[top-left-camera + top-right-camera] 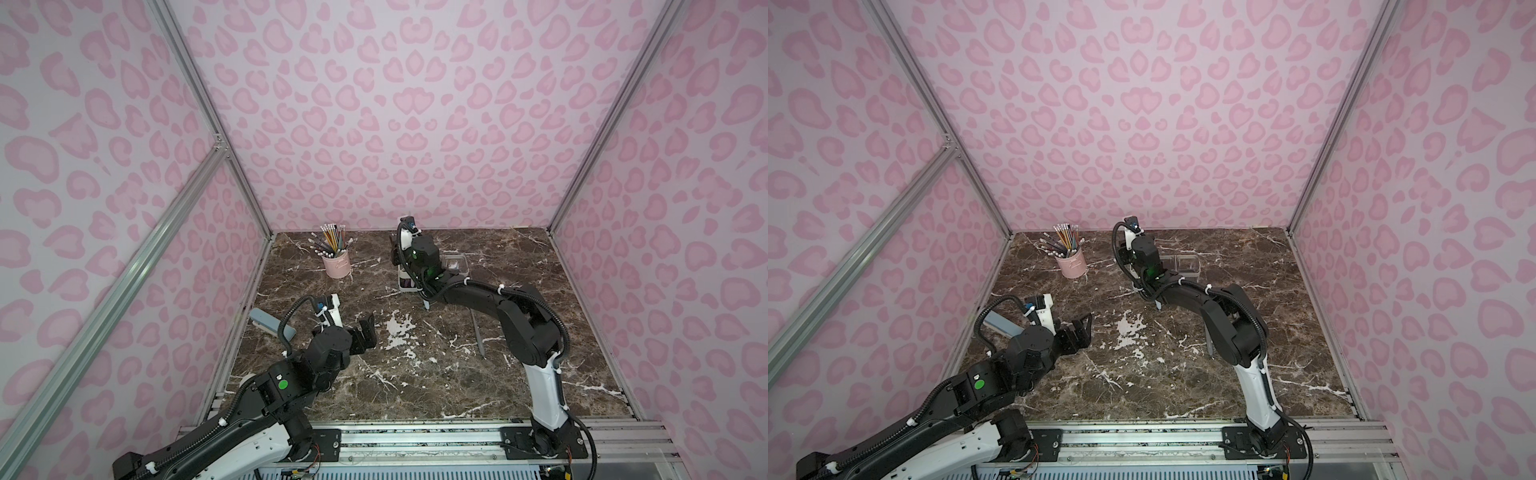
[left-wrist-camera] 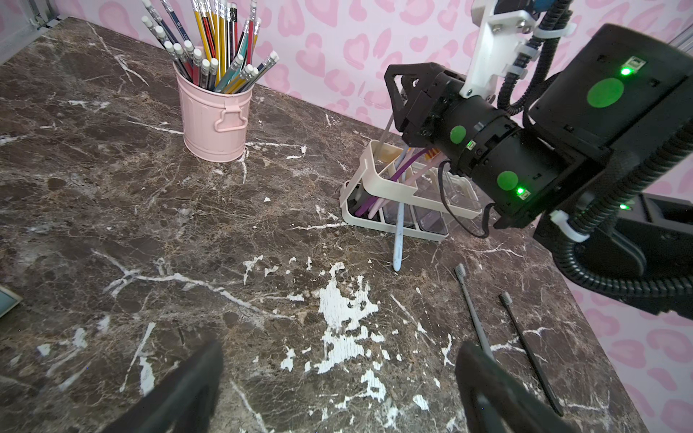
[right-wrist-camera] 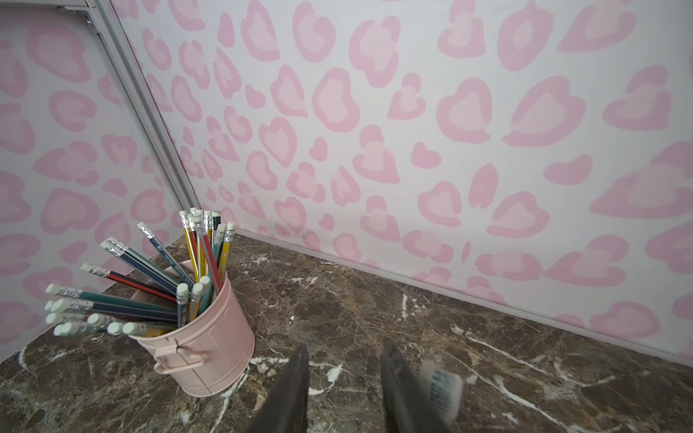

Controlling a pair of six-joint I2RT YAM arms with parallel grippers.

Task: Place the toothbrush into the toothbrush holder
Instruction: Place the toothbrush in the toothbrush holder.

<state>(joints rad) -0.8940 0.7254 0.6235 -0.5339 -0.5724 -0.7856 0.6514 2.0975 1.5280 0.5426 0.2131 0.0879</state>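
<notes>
Toothbrush (image 3: 440,386) head just beside right gripper (image 3: 345,346) finger, outside its parted, empty jaws, handle in toothbrush holder (image 2: 386,183).

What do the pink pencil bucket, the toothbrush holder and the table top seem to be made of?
Pink pencil bucket: probably painted metal, matte; ribbed wall, rolled rim.
Toothbrush holder: likely moulded plastic, smooth off-white; thin open frame.
Table top: brown marble look, but white flaked patches suggest a printed film.
</notes>
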